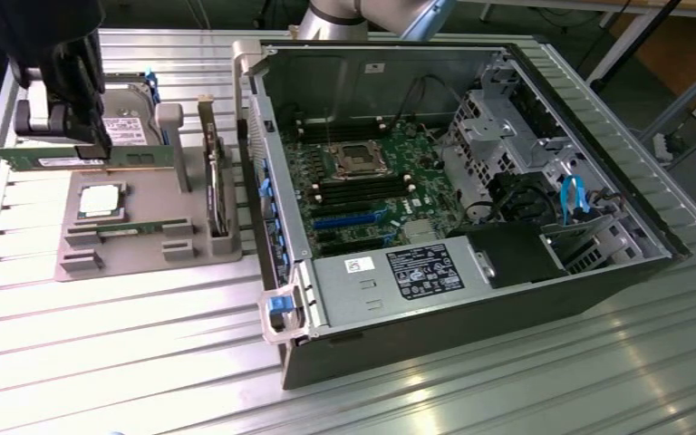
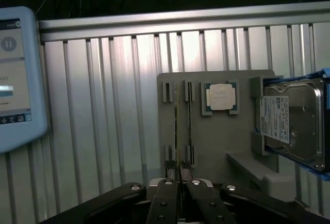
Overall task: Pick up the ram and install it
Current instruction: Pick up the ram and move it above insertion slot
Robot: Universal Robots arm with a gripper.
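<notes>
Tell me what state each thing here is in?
end effector: shut on the ram stick.
ram stick: held, lifted above the grey holder.
spare stick: slotted in the holder.
processor chip: lying flat in the holder.
hard drive: propped on the holder.
computer case: open, memory slots empty.
tablet: screen lit.

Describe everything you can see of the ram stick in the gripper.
The ram is a long, thin green circuit board with a pale label. It stands on edge, level, clamped from above by the gripper, well above the grey holder tray and beside the hard drive, to the exterior view's left of the open computer case.
</notes>
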